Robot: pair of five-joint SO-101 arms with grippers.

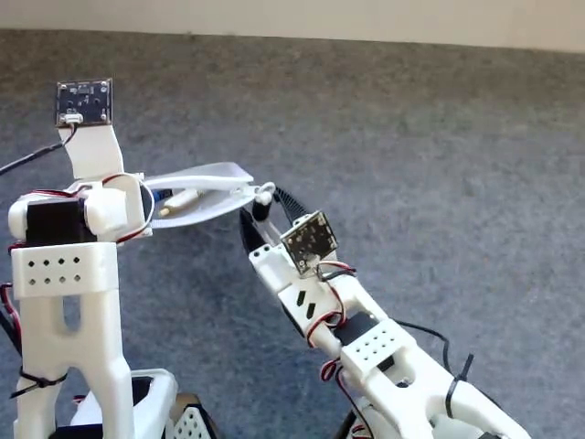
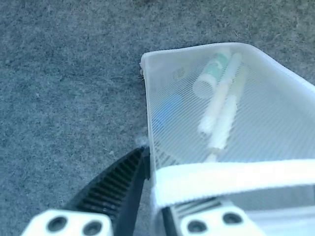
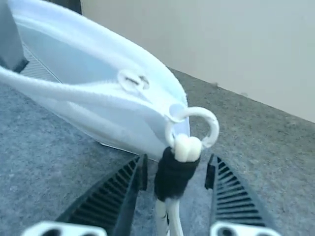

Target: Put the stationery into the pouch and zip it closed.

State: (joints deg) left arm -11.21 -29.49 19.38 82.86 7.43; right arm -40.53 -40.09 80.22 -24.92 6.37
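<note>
Surface: grey carpet-like table surface (image 1: 439, 137), covering the table in the high view. A cream wall (image 3: 221, 44) stands behind it.

Arms: white left arm (image 1: 69, 274) stands upright at the table's left edge. White right arm (image 1: 366, 338) comes in from the lower right, angled toward the table's middle. The two meet at the pouch.

Pouch: translucent white mesh pouch (image 2: 275, 123) lies between the two arms, one end at each gripper. It is tilted. Contact with the surface cannot be told. A white woven zip band (image 2: 231, 177) runs along its edge just beside the left gripper's fingers. Whether the zip is fully run home cannot be told.

Left gripper (image 2: 153, 189): ribbed black fingers pressed together on the pouch's corner, mesh pinched between them.

Right gripper (image 3: 175, 160): fingers spread, one either side of the zip pull, a narrow gap on each side, not touching.

Contents, seen through the mesh: white pen-shaped stick (image 2: 219, 110) lying lengthwise. Green-and-white tube (image 2: 211, 73) touching it at one end. Blue item (image 2: 170, 105) near the corner, too blurred to identify.

Zip pull (image 3: 172, 174): black sleeve topped by a white bead, hung from a white ring at the pouch's end.
</note>
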